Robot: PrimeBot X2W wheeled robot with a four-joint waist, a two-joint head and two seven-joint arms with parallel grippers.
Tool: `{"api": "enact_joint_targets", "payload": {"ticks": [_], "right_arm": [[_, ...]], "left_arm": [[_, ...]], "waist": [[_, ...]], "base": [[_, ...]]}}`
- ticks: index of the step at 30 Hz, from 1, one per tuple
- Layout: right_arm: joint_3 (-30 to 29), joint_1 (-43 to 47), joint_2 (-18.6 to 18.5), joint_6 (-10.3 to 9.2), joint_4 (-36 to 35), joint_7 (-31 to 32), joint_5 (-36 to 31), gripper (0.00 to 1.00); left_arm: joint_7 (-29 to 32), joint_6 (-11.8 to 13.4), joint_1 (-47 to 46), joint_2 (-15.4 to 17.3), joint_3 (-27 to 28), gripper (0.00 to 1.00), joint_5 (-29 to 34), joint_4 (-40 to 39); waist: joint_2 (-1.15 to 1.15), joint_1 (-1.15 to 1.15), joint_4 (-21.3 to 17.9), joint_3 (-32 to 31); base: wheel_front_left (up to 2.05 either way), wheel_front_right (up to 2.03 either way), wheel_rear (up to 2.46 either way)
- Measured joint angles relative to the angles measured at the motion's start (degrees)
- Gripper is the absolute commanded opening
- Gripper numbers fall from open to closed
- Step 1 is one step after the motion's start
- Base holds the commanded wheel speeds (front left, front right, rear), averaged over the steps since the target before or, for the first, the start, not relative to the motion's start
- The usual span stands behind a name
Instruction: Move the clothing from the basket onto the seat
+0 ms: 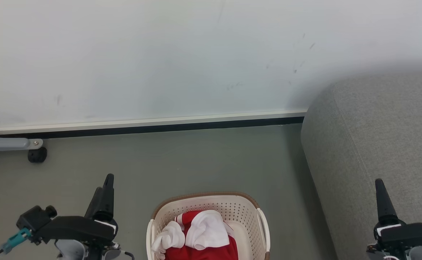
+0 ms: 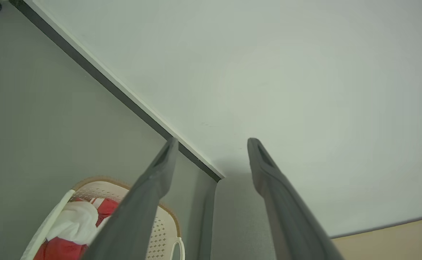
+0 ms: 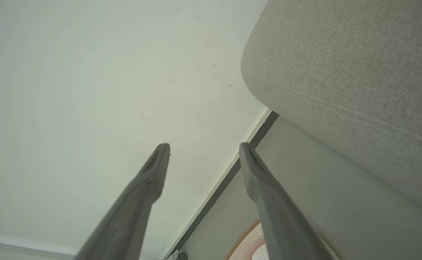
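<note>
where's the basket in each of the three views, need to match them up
Head view: basket at bottom centre, left of the seat.
Left wrist view: basket in the lower left corner, cut off by the bottom edge.
Right wrist view: a sliver of the basket rim at the bottom edge, right of centre.
Shared landmark: the dark baseboard crosses every view, beyond the basket.

Red-and-white clothing (image 1: 203, 234) — cream perforated basket (image 1: 211, 204), brown rim — grey seat (image 1: 377, 144).
</note>
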Motion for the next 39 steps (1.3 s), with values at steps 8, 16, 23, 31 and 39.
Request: {"api": "enact_joint_targets", "payload": {"ticks": [8, 16, 23, 31, 39], "right_arm": [[3.3, -1.7, -2.4, -1.78, -0.1, -1.8, -9.3, 1.0], [7.1, -2.8, -4.5, -3.36, -0.1, -3.5, -18.6, 1.0], [10.0, -3.6, -5.3, -4.66, 0.5, -4.8, -25.5, 1.0], [12.2, -4.1, -5.9, -5.88, 1.6, -6.3, -31.4, 1.0], [14.3, -4.3, -6.6, -7.34, 3.3, -7.6, -37.2, 1.0]], "left_arm": [[-1.5, 1.8, -2.0, 2.0, -3.9, 1.0, 9.6, 0.0], [-3.3, 3.2, -3.6, 3.5, -7.1, 1.0, 17.8, 0.5], [-4.7, 4.4, -4.6, 4.1, -8.9, 1.0, 23.8, 1.8], [-6.2, 5.5, -4.9, 4.2, -9.7, 1.0, 27.9, 3.5], [-8.0, 6.7, -5.6, 4.2, -10.2, 1.0, 32.1, 5.8]], "waist": [[0.0, 0.0, 0.2, 0.2], [0.0, 0.0, 0.2, 0.3], [0.0, 0.0, 0.2, 0.4], [0.0, 0.0, 0.3, 0.3], [0.0, 0.0, 0.3, 0.1]], "base": [[0.0, 0.0, 0.0], [0.0, 0.0, 0.0], [0.0, 0.0, 0.0], [0.0, 0.0, 0.0], [0.0, 0.0, 0.0]]}}
